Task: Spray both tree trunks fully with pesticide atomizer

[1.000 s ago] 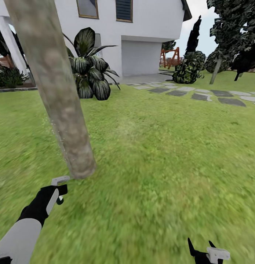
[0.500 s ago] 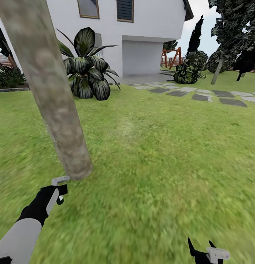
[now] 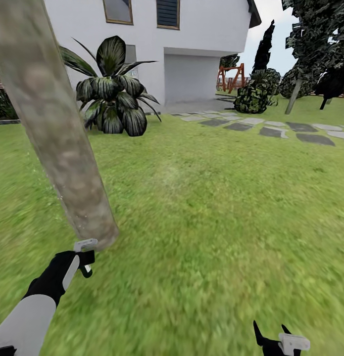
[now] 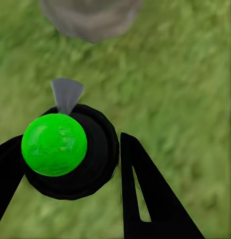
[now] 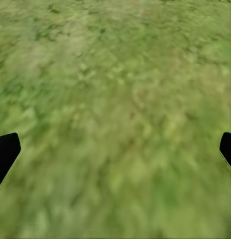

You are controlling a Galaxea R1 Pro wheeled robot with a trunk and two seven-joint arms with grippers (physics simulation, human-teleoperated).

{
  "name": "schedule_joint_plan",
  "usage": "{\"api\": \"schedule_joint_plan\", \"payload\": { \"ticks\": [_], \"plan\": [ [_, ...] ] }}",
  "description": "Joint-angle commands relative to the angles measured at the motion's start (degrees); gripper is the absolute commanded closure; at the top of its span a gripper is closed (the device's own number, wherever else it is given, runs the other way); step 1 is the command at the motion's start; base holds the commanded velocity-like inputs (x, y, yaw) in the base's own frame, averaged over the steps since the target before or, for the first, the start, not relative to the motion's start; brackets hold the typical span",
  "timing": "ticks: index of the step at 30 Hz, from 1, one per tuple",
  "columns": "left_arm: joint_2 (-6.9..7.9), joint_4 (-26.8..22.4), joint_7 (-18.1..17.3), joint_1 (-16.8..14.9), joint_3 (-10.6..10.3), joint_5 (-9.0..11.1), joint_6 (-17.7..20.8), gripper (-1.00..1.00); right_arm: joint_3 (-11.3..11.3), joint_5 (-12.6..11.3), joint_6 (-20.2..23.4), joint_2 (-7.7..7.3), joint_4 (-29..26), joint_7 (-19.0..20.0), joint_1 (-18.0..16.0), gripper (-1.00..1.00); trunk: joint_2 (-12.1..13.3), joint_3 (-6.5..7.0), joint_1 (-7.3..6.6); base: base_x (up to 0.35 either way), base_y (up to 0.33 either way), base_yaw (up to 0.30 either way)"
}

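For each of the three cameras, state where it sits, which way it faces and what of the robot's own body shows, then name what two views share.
Head view: on the robot's head, facing forward and down over lawn toward a white house; shows the left gripper by the tree trunk base, and the right gripper.
Left wrist view: on the left arm, looking along its fingers shut on the pesticide atomizer, its nozzle toward the trunk base.
Right wrist view: on the right arm, facing down at grass, black fingertips wide apart.
Shared: head and left wrist views both show the trunk base.
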Motion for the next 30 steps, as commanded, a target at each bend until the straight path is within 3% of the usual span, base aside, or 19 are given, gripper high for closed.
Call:
{"api": "schedule_joint_plan", "payload": {
  "ticks": [1, 11, 17, 30],
  "plan": [
    [0.06, 0.3, 0.0, 0.0, 0.0, -0.1, 0.0, 1.00, 0.0, 0.0, 0.0, 0.00, 0.0, 0.0, 0.0, -1.00, 0.0, 0.00, 0.00, 0.216, -0.202, 0.011],
    [-0.13, 2.9, 0.8, 0.1, 0.1, -0.4, -0.9, 1.00, 0.0, -0.1, 0.0, 0.00, 0.0, 0.0, 0.0, -1.00, 0.0, 0.00, 0.00, 0.169, -0.232, 0.257],
    [-0.22, 2.9, 3.6, 0.1, 0.0, -0.1, -1.0, 1.00, 0.0, -0.1, 0.0, 0.00, 0.0, 0.0, 0.0, -1.00, 0.0, 0.00, 0.00, 0.181, -0.234, 0.267],
    [-0.65, 2.9, 3.7, 0.1, 0.0, -0.1, -1.1, 1.00, 0.0, -0.1, 0.0, 0.00, 0.0, 0.0, 0.0, -1.00, 0.0, 0.00, 0.00, 0.141, -0.248, 0.061]
  ]
}}
